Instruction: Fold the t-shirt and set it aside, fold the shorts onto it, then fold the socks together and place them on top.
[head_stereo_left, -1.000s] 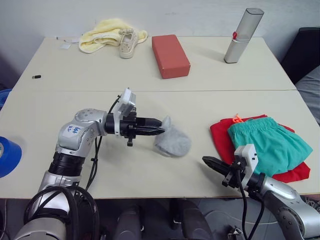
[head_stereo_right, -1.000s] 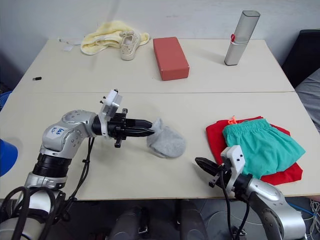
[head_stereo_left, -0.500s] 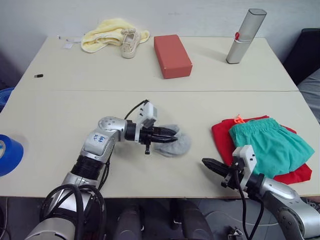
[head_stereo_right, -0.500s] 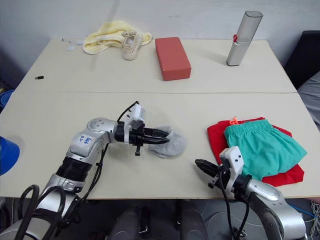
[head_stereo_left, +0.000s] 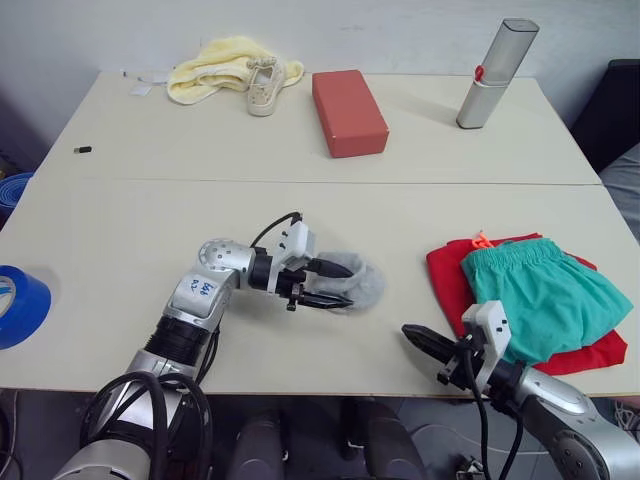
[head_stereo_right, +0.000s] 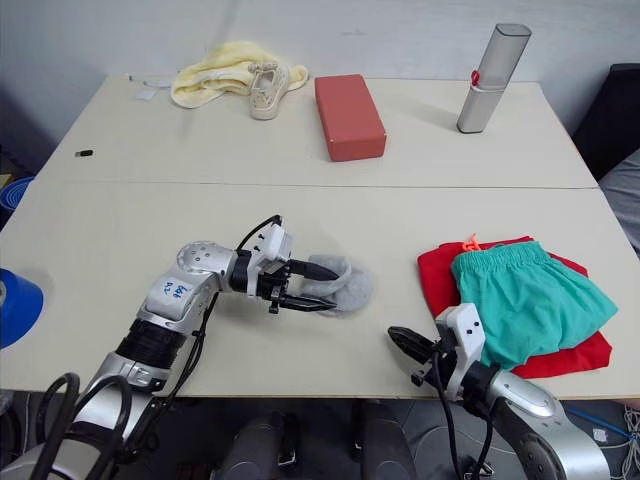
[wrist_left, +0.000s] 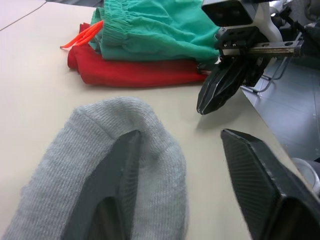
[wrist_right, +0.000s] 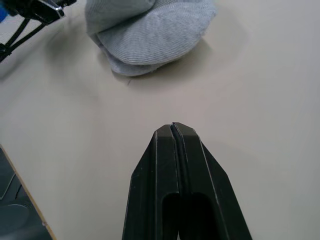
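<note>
Two steps seem done; the socks lie under the spread left gripper, to be clamped and carried onto the shorts; the right gripper is pressed together.

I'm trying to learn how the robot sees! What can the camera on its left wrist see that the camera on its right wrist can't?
Left wrist view alone: the teal shorts lying on the red t-shirt, an orange drawstring, the table's near edge, the open left tool with one finger on the grey socks, and the right tool facing it.

Right wrist view alone: the shut right tool's own fingers from behind, and the socks as two stacked layers.

Both: the socks and the beige table.
</note>
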